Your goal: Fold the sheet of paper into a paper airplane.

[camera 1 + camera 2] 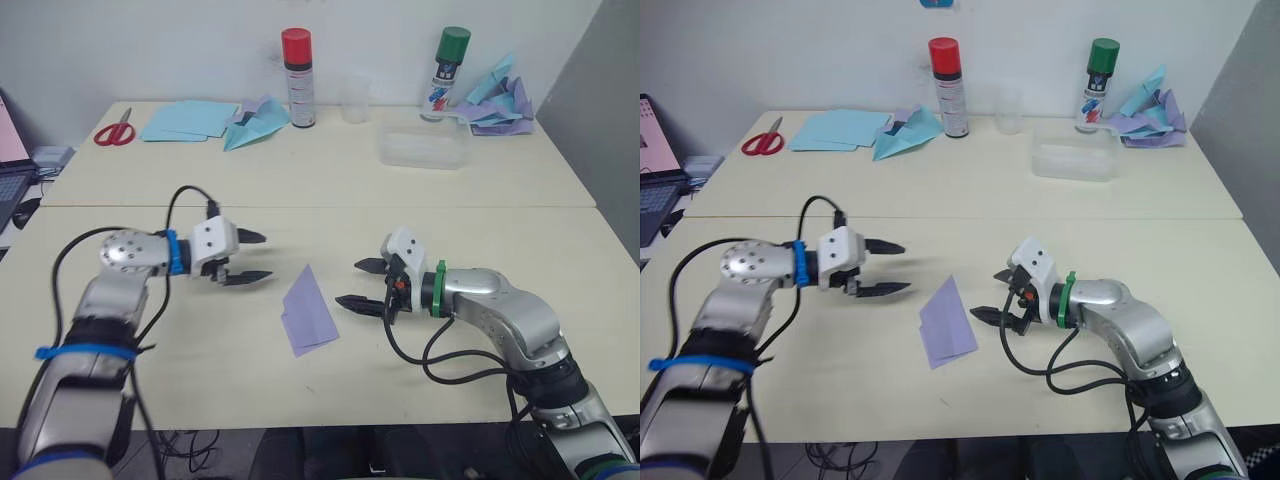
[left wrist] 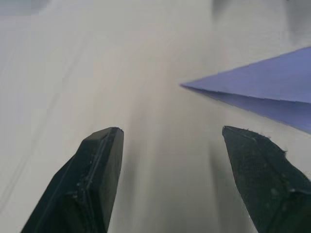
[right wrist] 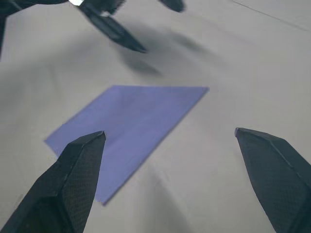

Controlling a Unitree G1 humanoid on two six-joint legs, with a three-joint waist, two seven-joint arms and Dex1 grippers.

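Observation:
The lavender sheet of paper (image 1: 308,313) lies flat on the near table between my two grippers, folded into a narrow shape with one pointed far end; it also shows as the sheet of paper (image 3: 131,128) and sheet of paper (image 2: 262,92). My left gripper (image 1: 250,257) hovers just left of it, open and empty. To the paper's right, my right gripper (image 1: 358,284) is open too, with nothing between its fingers. Neither gripper touches the paper. No finished lavender paper airplane is in view.
On the far table: red scissors (image 1: 116,131), pale blue sheets (image 1: 188,119), a pale blue paper plane (image 1: 255,122), two spray cans (image 1: 298,78) (image 1: 446,72), a clear cup (image 1: 355,99), a clear tray (image 1: 424,146), a heap of paper planes (image 1: 497,102). A laptop (image 1: 10,165) stands at the left.

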